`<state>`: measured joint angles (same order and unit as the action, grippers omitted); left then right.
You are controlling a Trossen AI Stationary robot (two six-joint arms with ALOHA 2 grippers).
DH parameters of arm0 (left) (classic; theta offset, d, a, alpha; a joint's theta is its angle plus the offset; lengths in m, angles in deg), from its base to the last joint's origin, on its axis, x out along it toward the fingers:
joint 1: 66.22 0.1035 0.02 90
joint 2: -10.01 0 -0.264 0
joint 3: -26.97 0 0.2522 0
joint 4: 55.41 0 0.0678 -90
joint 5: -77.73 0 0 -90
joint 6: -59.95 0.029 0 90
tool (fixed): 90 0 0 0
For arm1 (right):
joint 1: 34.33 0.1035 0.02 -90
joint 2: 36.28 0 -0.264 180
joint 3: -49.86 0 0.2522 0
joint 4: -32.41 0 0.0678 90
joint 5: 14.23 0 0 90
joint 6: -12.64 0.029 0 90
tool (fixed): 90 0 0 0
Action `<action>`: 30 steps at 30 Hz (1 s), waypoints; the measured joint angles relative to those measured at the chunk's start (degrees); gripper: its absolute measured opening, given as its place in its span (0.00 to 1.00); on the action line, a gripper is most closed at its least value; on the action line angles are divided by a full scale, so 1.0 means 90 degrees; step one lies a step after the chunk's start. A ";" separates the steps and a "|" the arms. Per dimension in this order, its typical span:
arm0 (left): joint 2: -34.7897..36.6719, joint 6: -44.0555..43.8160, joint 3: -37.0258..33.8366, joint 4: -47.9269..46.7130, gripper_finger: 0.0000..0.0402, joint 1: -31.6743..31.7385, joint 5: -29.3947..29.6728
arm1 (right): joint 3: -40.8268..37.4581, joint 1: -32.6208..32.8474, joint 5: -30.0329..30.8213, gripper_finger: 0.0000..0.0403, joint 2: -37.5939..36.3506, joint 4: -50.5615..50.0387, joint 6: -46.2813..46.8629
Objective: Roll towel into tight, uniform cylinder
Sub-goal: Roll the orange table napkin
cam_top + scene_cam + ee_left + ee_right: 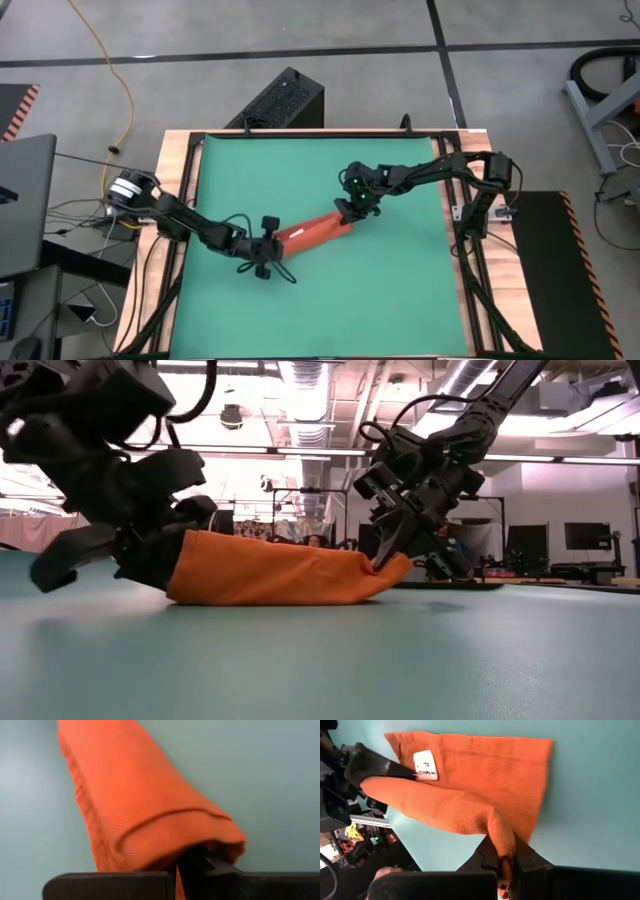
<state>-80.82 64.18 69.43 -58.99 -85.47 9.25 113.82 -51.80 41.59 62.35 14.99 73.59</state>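
- Towel (318, 230): orange-red, partly rolled into a long bundle, lying on the green mat (400, 290) around the middle, slanting from the left arm's end up toward the right arm's end.
- In the right wrist view, a flat unrolled part of the cloth spread on the mat beside the rolled part, with a small white tag (425, 765) facing up.
- Left gripper (268, 240): down at the left end of the roll, fingers clamped together on the cloth; the roll's end bunched over the fingers in the left wrist view.
- Right gripper (352, 207): at the right end of the roll, pinching a narrow fold of fabric between nearly closed fingers (487, 855).
- Seen from table height: bundle resting on the mat, thicker at the left arm's end and tapering to the pinched right end, which seems slightly lifted, though hard to judge.
- Black box (280, 100) standing beyond the table's far edge.
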 joint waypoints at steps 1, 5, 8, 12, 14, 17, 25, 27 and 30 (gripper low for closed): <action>0.0050 -0.0030 0.0067 -0.0086 0.00 -0.0035 0.0017 | 0.0000 0.0000 0.0058 0.05 0.0000 0.0002 -0.0001; 0.0148 -0.0093 0.0306 -0.0511 0.00 -0.0154 0.0069 | 0.0000 -0.0027 0.0263 0.05 0.0000 -0.0015 -0.0074; 0.0153 -0.0074 0.0440 -0.0629 0.00 -0.0233 0.0094 | 0.0000 -0.0023 0.0428 0.05 0.0000 -0.0049 -0.0114; 0.0156 0.0414 0.0584 -0.0708 0.00 -0.0293 0.0155 | -0.0002 0.0041 0.0487 0.05 0.0004 -0.0013 -0.0144; 0.0156 0.0662 0.0594 -0.0742 0.00 -0.0289 0.0442 | -0.0004 0.0129 0.0463 0.05 0.0005 0.0072 -0.0174; 0.0165 0.1198 0.0596 -0.0733 0.00 -0.0284 0.0779 | -0.0005 0.0258 0.0365 0.05 0.0005 0.0167 -0.0263; 0.0398 0.1568 0.0606 -0.0737 0.00 -0.0614 0.1399 | -0.0005 0.0402 0.0597 0.05 0.0007 0.0121 -0.0495; 0.0486 0.1838 0.0615 -0.0801 0.00 -0.0787 0.1550 | -0.0005 0.0401 0.0689 0.05 0.0007 0.0124 -0.0547; 0.0569 0.2190 0.0620 -0.1214 0.00 -0.0992 0.2077 | -0.0005 0.0423 0.0773 0.05 0.0007 0.0124 -0.0574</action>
<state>-75.69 83.89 75.01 -69.91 -94.40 27.95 113.77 -47.99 48.55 62.42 16.10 68.42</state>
